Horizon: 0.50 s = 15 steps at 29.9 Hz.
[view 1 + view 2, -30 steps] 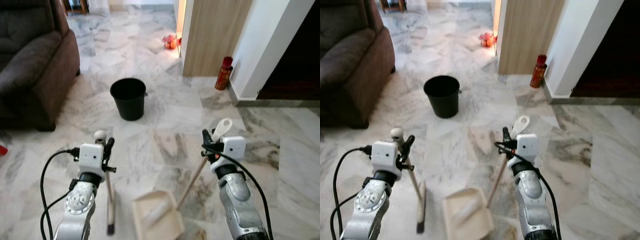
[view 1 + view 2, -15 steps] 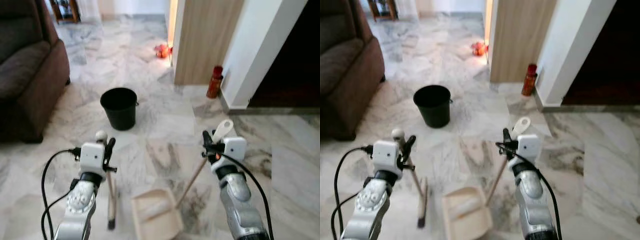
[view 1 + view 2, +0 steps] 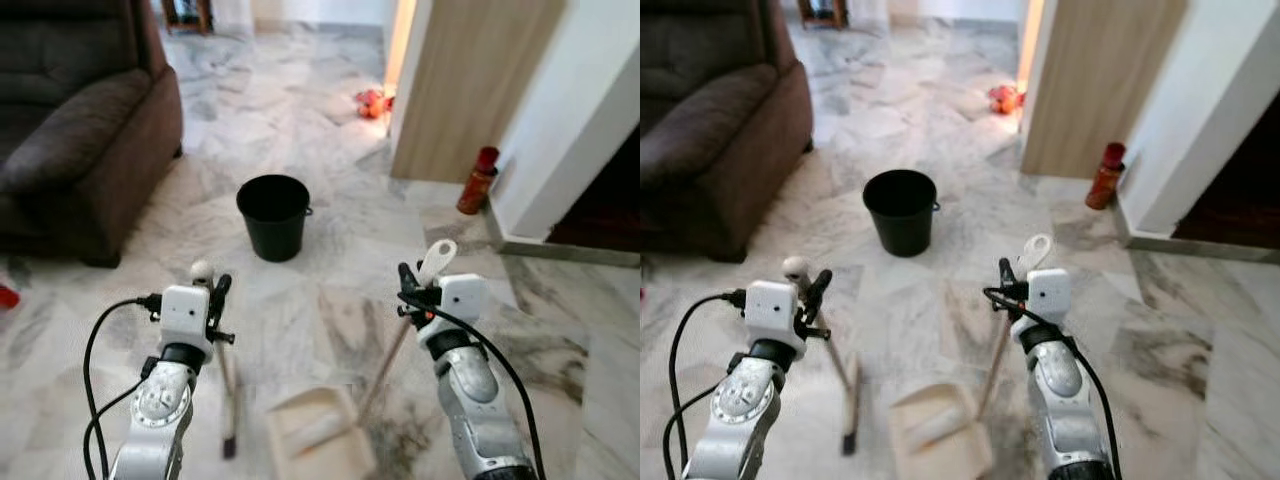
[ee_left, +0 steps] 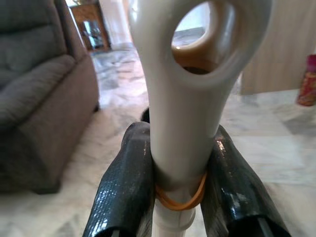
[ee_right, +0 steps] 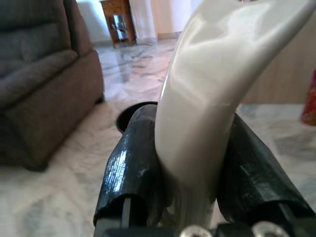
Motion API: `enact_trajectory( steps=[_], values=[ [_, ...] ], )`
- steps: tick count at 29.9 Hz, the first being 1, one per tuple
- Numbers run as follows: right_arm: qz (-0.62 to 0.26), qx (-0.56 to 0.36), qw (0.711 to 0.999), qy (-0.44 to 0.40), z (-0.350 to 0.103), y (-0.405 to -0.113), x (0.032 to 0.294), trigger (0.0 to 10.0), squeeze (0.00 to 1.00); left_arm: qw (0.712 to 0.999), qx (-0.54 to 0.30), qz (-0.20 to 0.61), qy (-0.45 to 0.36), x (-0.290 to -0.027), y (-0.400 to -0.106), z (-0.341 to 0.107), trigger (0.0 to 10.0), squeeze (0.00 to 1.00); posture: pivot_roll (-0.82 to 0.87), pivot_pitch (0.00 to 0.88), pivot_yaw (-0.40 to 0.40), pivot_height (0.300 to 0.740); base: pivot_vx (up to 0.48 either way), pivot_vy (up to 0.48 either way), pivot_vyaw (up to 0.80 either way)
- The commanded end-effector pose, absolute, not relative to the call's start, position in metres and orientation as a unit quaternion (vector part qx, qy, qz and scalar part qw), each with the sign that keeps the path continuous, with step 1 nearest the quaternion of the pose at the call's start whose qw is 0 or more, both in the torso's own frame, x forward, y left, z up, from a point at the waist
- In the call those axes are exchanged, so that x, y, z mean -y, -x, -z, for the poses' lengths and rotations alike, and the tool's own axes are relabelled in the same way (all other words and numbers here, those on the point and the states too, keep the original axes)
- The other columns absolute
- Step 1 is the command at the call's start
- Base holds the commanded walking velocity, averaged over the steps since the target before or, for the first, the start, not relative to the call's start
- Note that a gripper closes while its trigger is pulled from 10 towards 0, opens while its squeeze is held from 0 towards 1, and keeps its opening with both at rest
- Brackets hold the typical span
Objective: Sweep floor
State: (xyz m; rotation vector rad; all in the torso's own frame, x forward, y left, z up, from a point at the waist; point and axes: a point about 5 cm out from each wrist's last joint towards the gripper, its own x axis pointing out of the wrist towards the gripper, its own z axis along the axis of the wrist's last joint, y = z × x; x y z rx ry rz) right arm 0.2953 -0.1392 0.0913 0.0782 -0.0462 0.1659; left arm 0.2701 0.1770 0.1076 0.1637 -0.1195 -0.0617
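My left gripper point(image 3: 212, 298) is shut on the cream top of a broom handle point(image 4: 183, 94), which has a hole at its end and a rubber band below. The broom's dark head point(image 3: 230, 440) rests on the marble floor by my left arm. My right gripper point(image 3: 408, 290) is shut on the cream handle point(image 5: 197, 118) of a long-handled dustpan. Its beige pan point(image 3: 318, 435) lies on the floor between my arms. A black bucket point(image 3: 274, 215) stands upright on the floor straight ahead.
A dark brown sofa point(image 3: 80, 130) stands at the left. A wooden panel point(image 3: 470, 90) and a white wall corner point(image 3: 575, 130) rise at the right, with a red can point(image 3: 476, 180) at their foot. Something small and red-orange point(image 3: 370, 100) lies farther back.
The whole picture has shifted right, so the camera has turned left; the sofa shows more. Both grippers keep the same hold on broom and dustpan.
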Motion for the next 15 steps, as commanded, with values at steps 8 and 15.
enact_trajectory(
  steps=[8, 15],
  values=[
    [-0.082, 0.039, 0.995, -0.033, -0.0991, -0.2962, 0.1443, 10.0, 0.00, 0.993, 0.082, 0.042, -0.077, -0.1691, -0.2709, -0.1167, 10.0, 0.00, 0.10, 0.084, -0.004, 0.740, 0.307, 0.000, 0.00],
    [-0.087, 0.037, 0.995, -0.034, -0.0987, -0.2964, 0.1433, 10.0, 0.00, 0.993, 0.082, 0.042, -0.077, -0.1685, -0.2710, -0.1167, 10.0, 0.00, 0.10, 0.084, -0.004, 0.740, 0.292, 0.000, 0.00]
  ],
)
